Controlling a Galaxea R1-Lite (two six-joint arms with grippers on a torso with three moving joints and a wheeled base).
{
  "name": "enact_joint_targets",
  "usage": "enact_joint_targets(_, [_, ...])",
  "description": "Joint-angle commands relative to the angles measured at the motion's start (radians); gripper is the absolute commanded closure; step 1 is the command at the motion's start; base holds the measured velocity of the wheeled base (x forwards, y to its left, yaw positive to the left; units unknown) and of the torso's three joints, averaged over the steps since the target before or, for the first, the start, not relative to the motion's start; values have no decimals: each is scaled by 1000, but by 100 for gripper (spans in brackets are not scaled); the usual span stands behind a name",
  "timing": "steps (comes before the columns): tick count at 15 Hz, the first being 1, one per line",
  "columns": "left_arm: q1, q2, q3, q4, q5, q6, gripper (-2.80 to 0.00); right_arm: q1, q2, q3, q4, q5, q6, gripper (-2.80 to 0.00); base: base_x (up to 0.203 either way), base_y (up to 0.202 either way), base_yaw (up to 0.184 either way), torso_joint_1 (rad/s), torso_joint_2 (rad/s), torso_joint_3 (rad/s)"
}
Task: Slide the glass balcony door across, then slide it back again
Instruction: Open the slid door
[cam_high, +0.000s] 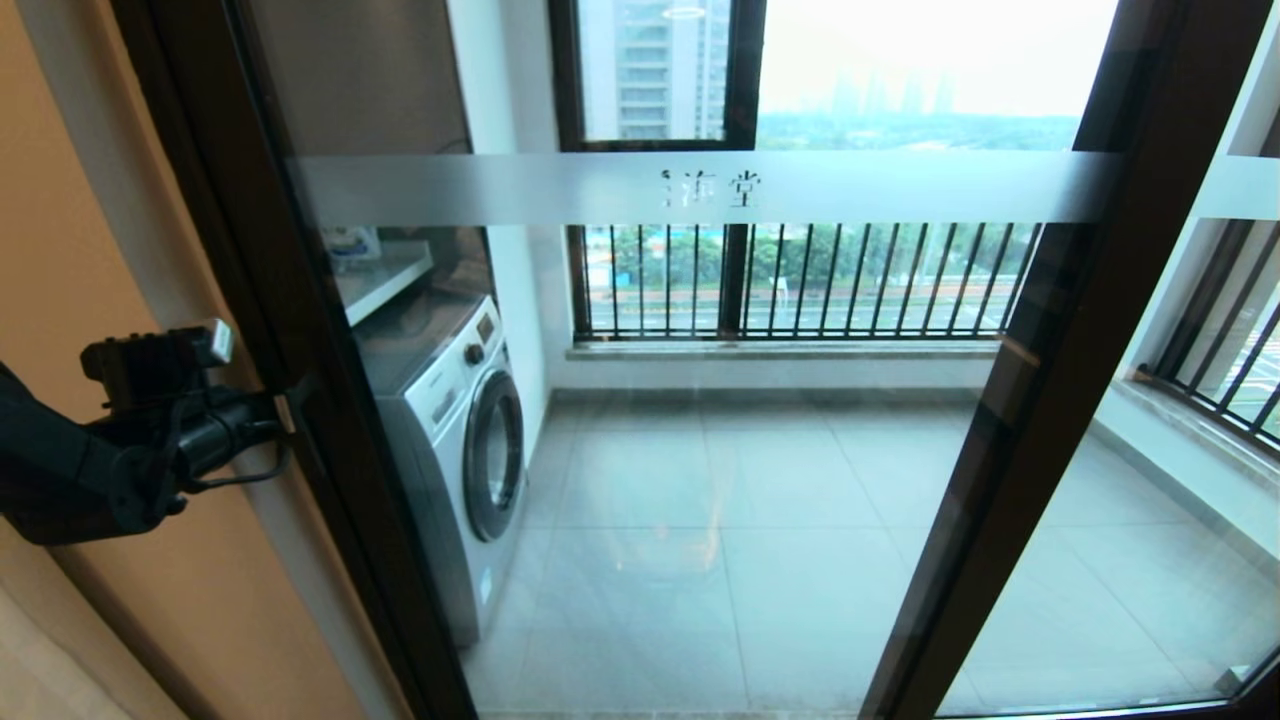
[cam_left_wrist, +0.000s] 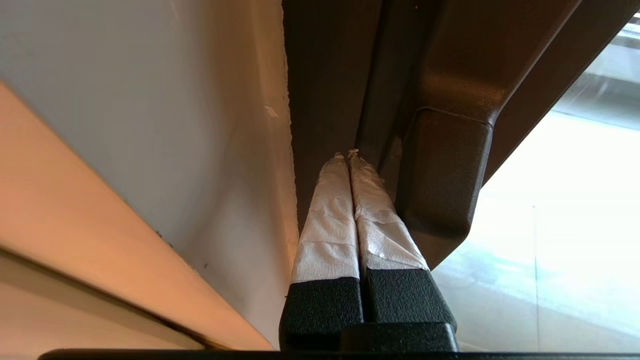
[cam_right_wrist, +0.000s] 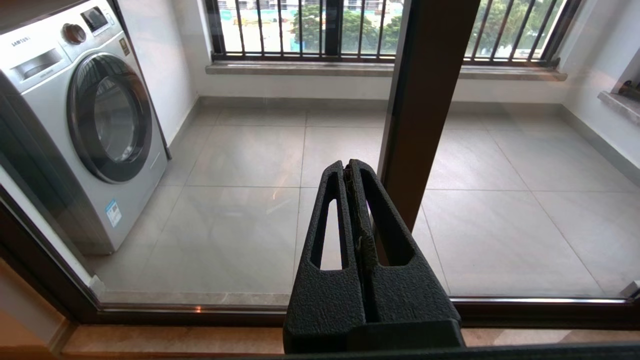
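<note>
The glass balcony door (cam_high: 700, 187) stands in front of me, its frosted band carrying two characters between dark brown stiles. My left gripper (cam_high: 288, 412) is shut with nothing in it and presses its tips against the door's left stile (cam_high: 300, 330). In the left wrist view the white-taped fingers (cam_left_wrist: 330, 215) lie together in the frame's groove (cam_left_wrist: 325, 75), right beside the brown raised handle (cam_left_wrist: 442, 175). My right gripper (cam_right_wrist: 348, 164) is out of the head view. It is shut and empty, held low before the glass near the door's other stile (cam_right_wrist: 425, 90).
A white washing machine (cam_high: 460, 430) stands behind the glass at the left, under a shelf. The beige wall (cam_high: 70, 250) borders the door frame on the left. A second panel with a plain frosted band (cam_high: 1240, 190) is at the right. The bottom track (cam_right_wrist: 200, 312) runs along the floor.
</note>
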Motion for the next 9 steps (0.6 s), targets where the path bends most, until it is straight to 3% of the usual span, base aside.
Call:
enact_joint_targets(1, [-59, -4, -5, -11, 2, -1, 0, 0, 1, 0, 0, 0, -1, 0, 0, 0, 0, 0, 0, 0])
enact_joint_targets(9, [-109, -19, 19, -13, 13, -3, 0, 0, 1, 0, 0, 0, -1, 0, 0, 0, 0, 0, 0, 0])
